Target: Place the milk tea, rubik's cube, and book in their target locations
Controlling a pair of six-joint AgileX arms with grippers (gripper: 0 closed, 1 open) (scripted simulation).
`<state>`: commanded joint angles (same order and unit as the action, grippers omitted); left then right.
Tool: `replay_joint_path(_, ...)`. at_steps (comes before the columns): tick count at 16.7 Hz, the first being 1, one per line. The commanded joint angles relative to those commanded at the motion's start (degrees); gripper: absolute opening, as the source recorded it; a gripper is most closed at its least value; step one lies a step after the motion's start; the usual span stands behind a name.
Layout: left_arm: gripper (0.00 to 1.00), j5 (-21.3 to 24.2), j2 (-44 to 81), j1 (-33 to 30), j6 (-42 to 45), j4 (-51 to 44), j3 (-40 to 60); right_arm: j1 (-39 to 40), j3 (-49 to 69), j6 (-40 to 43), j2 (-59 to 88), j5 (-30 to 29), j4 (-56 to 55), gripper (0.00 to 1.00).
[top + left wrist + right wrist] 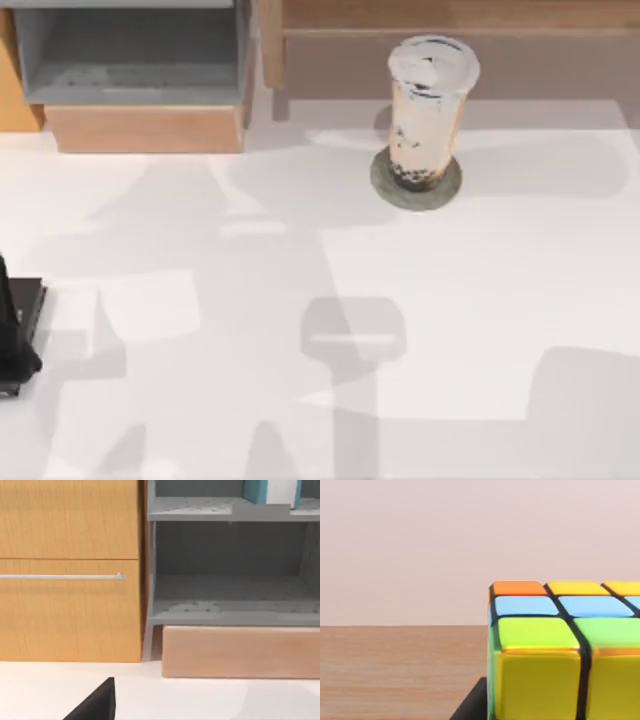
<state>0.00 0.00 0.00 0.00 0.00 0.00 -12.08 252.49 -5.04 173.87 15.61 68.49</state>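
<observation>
While the milk tea (424, 110) already stands upright on its round grey coaster (416, 182) at the back of the table (480, 300), right of centre, the other two items are harder to verify. The book (270, 491) shows in the left wrist view on the upper grey shelf (220, 507), standing, with only its lower end in frame. The rubik's cube (560, 650) sits very close to the right wrist camera over a brown wooden surface (395, 670), with a dark edge beneath it.

Can't tell whether the right pincer is clamping the cube or has let go; only a fingertip is visible. Same for the left arm (12, 335), parked at the table's left edge.

Risks, as I judge them:
- If the cube is only partly supported, a release could tip it off the wood.
- Retracting the right arm carelessly may drag the cube.
- The left arm moving near the shelf could knock the book, probably loosely propped.
</observation>
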Motion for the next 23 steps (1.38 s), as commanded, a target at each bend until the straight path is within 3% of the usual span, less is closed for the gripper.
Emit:
replay_joint_path(4,1.00,0.0,0.0,0.0,0.0,0.0,0.0,1.8,-9.4,-0.4,-1.5,1.4,-6.3,0.00)
replay_joint_path(9,1.00,0.0,0.0,0.0,0.0,0.0,0.0,0.5,-18.9,3.2,-1.7,-3.5,-14.1,0.00)
replay_joint_path(16,1.00,0.0,0.0,0.0,0.0,0.0,0.0,0.5,-21.8,3.8,-1.0,-6.2,-17.0,0.00)
replay_joint_path(23,1.00,0.0,0.0,0.0,0.0,0.0,0.0,0.5,-21.8,3.8,-1.0,-6.2,-17.0,0.53)
